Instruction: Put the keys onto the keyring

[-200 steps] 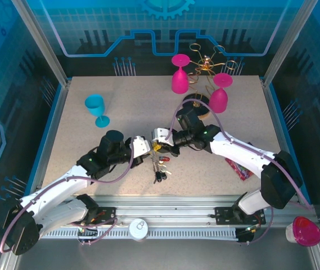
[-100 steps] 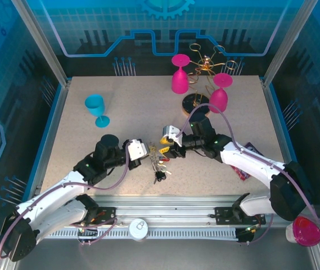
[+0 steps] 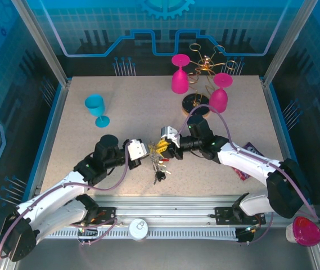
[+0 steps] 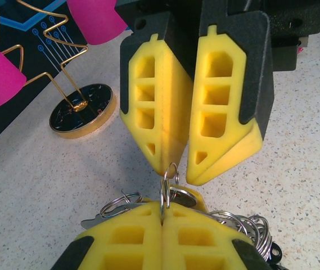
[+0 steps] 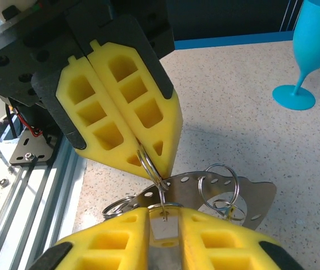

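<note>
Table (image 3: 120, 95): speckled beige, blue-walled cell.
Top view: left claw (image 3: 148, 149) and right claw (image 3: 163, 147) tip to tip; keys (image 3: 158, 166) bunched just beside.
Left wrist: left claw clenched on keyring (image 4: 164, 188).
Right wrist: right claw closing on metal key (image 5: 249, 194).
Technique: we'd hold keyring rigid, feed key slowly.

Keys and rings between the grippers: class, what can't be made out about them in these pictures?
Top external: the keys are too small to count.
Left wrist: the left gripper covers the lower part of the split ring it pinches and part of the ring bunch behind.
Right wrist: the right gripper hides most of the metal piece it is closing on; key or tag, unclear.
</note>
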